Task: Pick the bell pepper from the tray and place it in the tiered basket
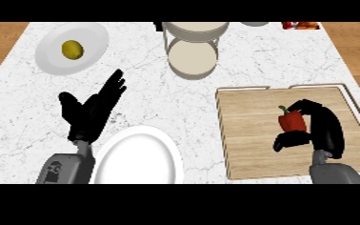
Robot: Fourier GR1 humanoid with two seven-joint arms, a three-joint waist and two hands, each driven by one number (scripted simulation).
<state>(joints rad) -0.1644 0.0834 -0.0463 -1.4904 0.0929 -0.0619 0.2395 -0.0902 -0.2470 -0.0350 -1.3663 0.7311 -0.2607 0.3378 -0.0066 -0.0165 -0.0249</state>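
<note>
On the right side of the worktop [141, 86] sits the wooden tray [246, 124], and the red bell pepper [291, 121] is there, near the tray's middle. My right robot hand [320, 128] is wrapped round it. My fingers bend over the far and right side of the pepper and my thumb comes in from the near side, so the pepper is pinched between them. I hold it this way so it cannot roll off when I lift. I cannot tell if it rests on the wood or is a tiny bit above it.

The tiered basket [191, 59] stands at the far edge of the worktop, to the left of the tray and well apart from the pepper. I think my next job is to lift the pepper up and carry it far and left, high enough to get over the basket's rim.

My left robot hand [91, 109] is on the left side, wide open with its fingers up. It holds nothing and just rests out of the way, above a big white plate [137, 159]. A far plate [49, 57] at the left holds a yellow fruit [71, 49]. I do not need those.
</note>
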